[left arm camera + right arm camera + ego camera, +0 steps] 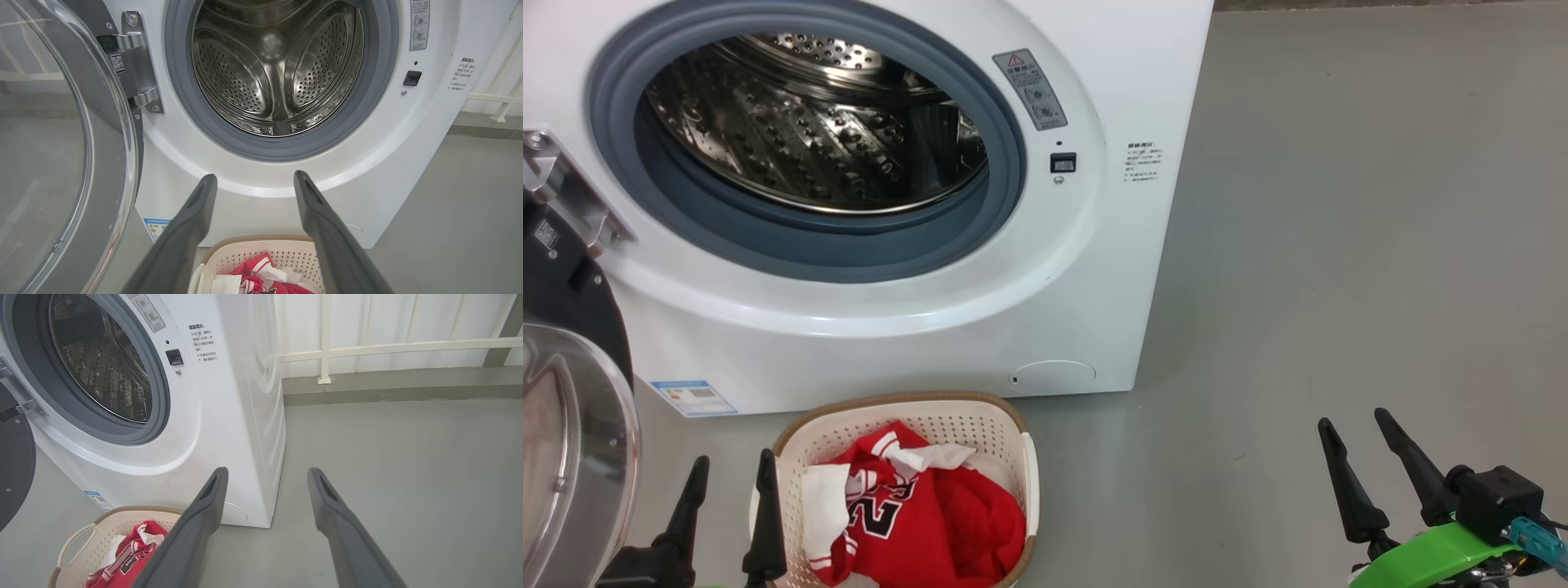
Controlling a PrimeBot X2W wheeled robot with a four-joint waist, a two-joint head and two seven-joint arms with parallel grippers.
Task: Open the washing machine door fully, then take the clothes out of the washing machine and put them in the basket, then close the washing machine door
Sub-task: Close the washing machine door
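Head view: bright red striped clothes [931,514] — maybe two pieces — lie in the small cream plastic basket [947,407] before the white washing machine [931,343]; its round glass door [572,425] is open. The left gripper [734,456] and right gripper [1352,416] are spread wide, empty.

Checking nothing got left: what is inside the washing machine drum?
Bare perforated steel and ribs in the drum, no fabric visible. Its lowest front part is hidden behind the grey gasket. The clothes lie in the basket.

Bright, even indoor light, shadows v. soft. Glare on steel drum [245,81] & washing machine door [49,163] glass. Wrist views bend at edges; mostly sharp.
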